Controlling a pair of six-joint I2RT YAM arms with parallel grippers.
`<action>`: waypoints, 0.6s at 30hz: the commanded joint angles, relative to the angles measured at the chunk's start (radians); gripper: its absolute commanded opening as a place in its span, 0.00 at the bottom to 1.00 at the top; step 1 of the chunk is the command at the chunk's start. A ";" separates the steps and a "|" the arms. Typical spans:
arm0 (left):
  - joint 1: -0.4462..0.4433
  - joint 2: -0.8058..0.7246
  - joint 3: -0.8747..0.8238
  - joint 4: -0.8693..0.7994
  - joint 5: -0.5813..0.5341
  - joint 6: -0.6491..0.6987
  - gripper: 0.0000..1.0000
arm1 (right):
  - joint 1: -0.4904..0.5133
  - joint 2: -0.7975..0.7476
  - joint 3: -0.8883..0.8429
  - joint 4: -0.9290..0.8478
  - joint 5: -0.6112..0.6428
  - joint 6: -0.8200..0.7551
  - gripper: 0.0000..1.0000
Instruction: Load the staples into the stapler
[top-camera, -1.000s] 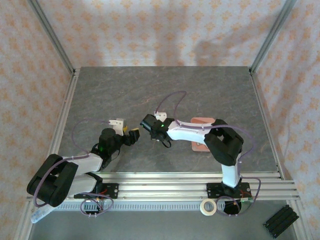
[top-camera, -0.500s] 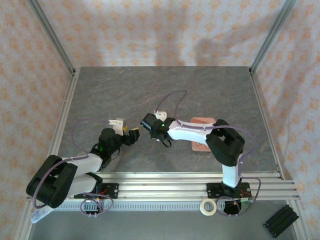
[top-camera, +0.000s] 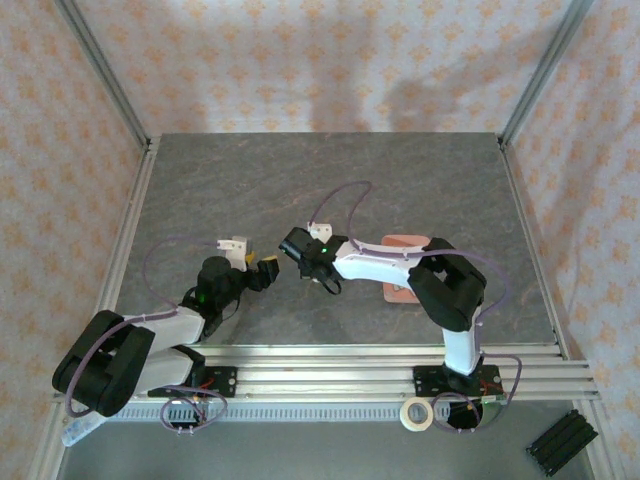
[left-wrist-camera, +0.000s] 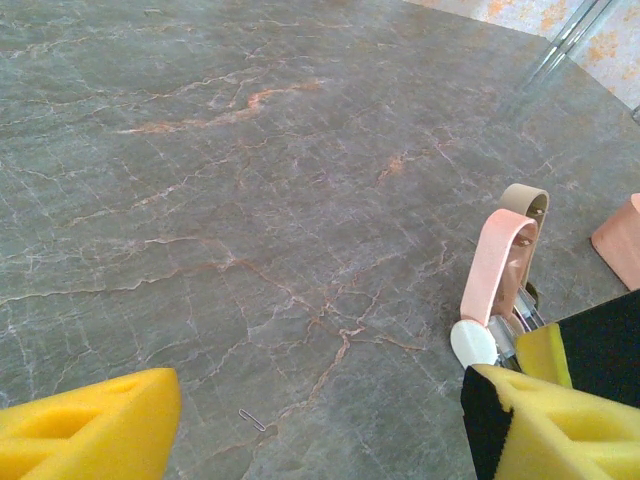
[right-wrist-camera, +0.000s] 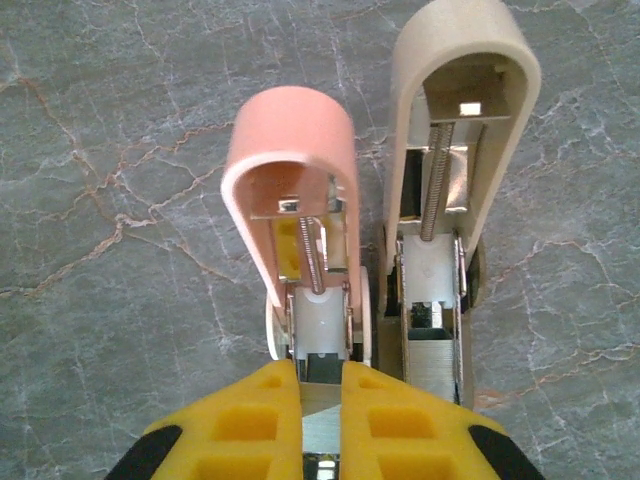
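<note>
From the top camera I see no change from a second ago. Both arms sit as they were, the yellow-tipped left pincer (top-camera: 264, 268) facing the black right pincer (top-camera: 292, 246) across a small gap over the grey marbled stone tabletop (top-camera: 330, 180). A small white camera mount sits on the left one, and a salmon-pink rectangular block (top-camera: 405, 242) sits partly under the right arm. The left wrist camera sharpens this. The left pincer stands wide with bare tabletop between its tips, a tiny bent grey wire (left-wrist-camera: 252, 420) lies near them, and a pink and a beige plastic stapler (left-wrist-camera: 500, 270) stand off to the right. The right wrist camera looks straight into the two staplers, the pink and the beige side by side with their springs bare. The right pincer is drawn narrow, pads almost meeting at the pink stapler, with a pale grey metal sliver (right-wrist-camera: 320, 432) in the slit. Whether that is one of the staples I cannot tell.
</note>
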 joint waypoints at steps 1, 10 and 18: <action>-0.010 -0.018 0.021 -0.012 -0.001 0.025 0.75 | 0.006 0.017 0.022 -0.029 0.026 0.000 0.12; -0.010 -0.012 0.022 -0.012 0.000 0.027 0.75 | 0.006 0.009 0.013 -0.035 0.029 -0.007 0.12; -0.010 -0.014 0.021 -0.013 -0.001 0.030 0.75 | 0.010 -0.049 -0.024 0.053 0.061 -0.087 0.13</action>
